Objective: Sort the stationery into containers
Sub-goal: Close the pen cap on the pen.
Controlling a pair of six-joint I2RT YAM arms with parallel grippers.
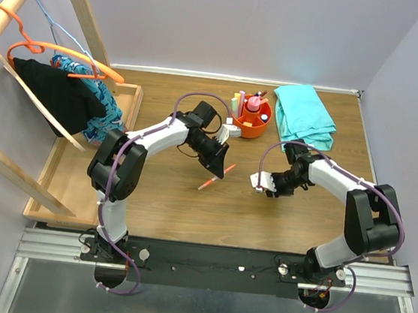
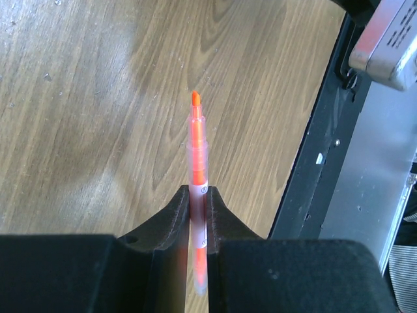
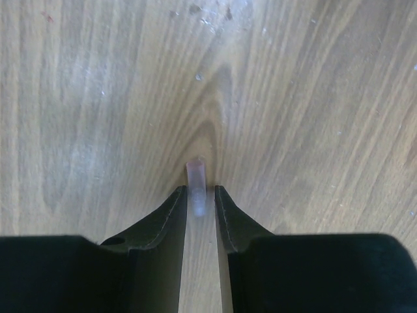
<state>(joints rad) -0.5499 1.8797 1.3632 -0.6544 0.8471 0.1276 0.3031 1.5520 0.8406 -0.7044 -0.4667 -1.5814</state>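
My left gripper (image 1: 219, 169) (image 2: 198, 189) is shut on an orange highlighter (image 2: 197, 143) with its cap off. The bare tip points away from the fingers, above the wooden table (image 1: 189, 199); from above the highlighter (image 1: 212, 179) pokes out below the jaws. My right gripper (image 1: 265, 184) (image 3: 201, 189) is narrowly open round a small translucent pinkish cap (image 3: 196, 173). The cap rests against the left finger, with a sliver of gap at the right one. The orange tub (image 1: 252, 124) stands at the back, with a pink bottle and pastel highlighters in it.
A teal cloth (image 1: 304, 114) lies at the back right beside the tub. On the left a wooden tray (image 1: 70, 186) carries a slanted wooden rack with orange hangers and dark clothes (image 1: 50, 89). The black rail (image 2: 306, 176) runs along the table's near edge.
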